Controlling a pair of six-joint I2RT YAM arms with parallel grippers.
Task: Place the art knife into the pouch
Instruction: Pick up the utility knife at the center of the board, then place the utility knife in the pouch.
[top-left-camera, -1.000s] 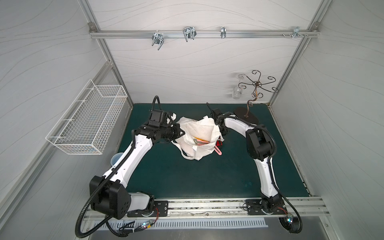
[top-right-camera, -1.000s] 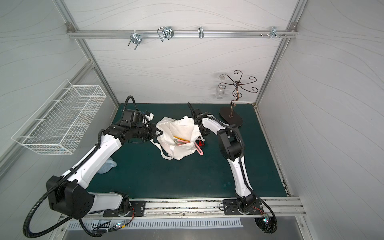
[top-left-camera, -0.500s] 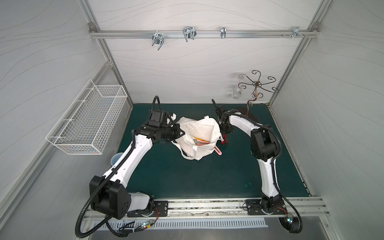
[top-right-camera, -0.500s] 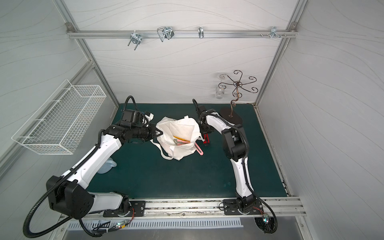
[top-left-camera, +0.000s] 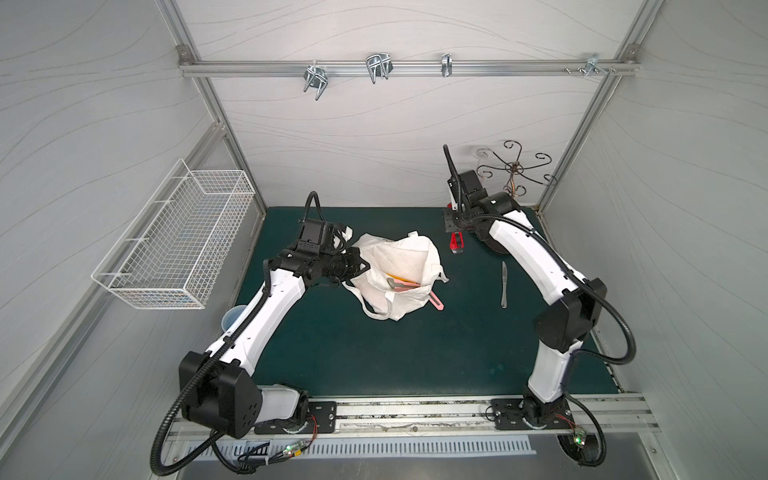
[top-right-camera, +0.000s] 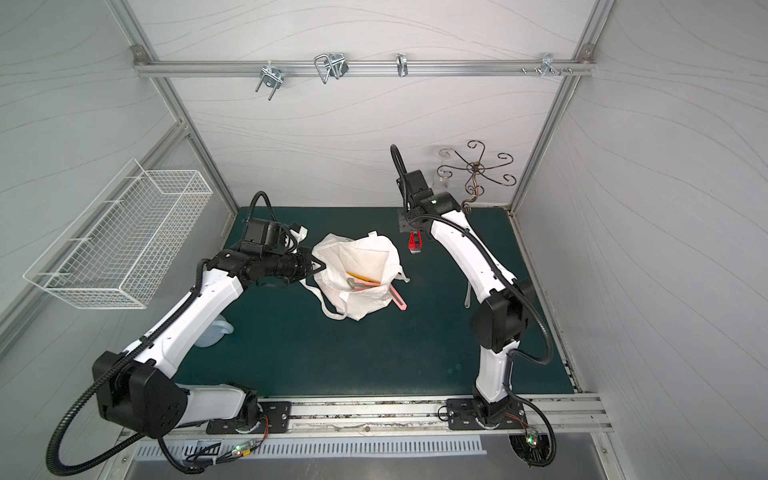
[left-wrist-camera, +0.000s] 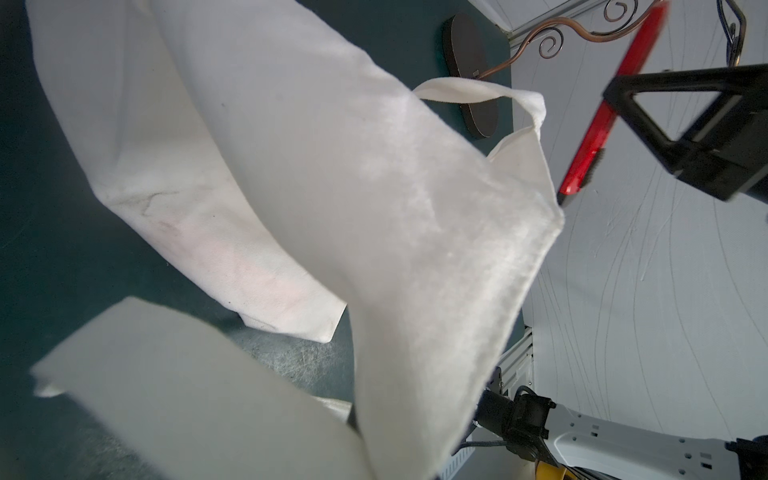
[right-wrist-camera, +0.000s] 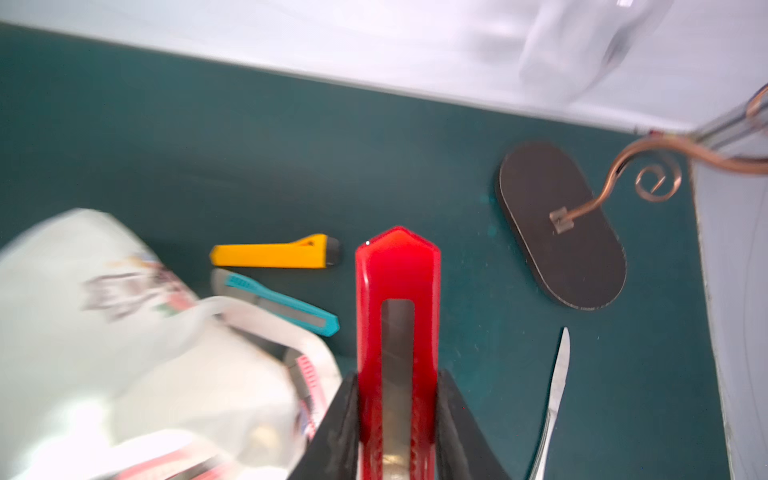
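Observation:
The pouch is a white cloth tote standing open on the green mat, and cutters show inside its mouth. My left gripper is shut on the pouch's left rim and holds it up. In the left wrist view the cloth hides the jaws. My right gripper is shut on the red art knife. It hangs above the mat, behind and to the right of the pouch.
A silver table knife lies on the mat to the right. A pink cutter pokes out beside the pouch. Yellow and teal cutters lie near it. A wire hook stand, its base, occupies the back right corner.
My right arm has pulled back and to the right, away from the pouch's side, carrying the red art knife. The left gripper has kept its hold on the rim.

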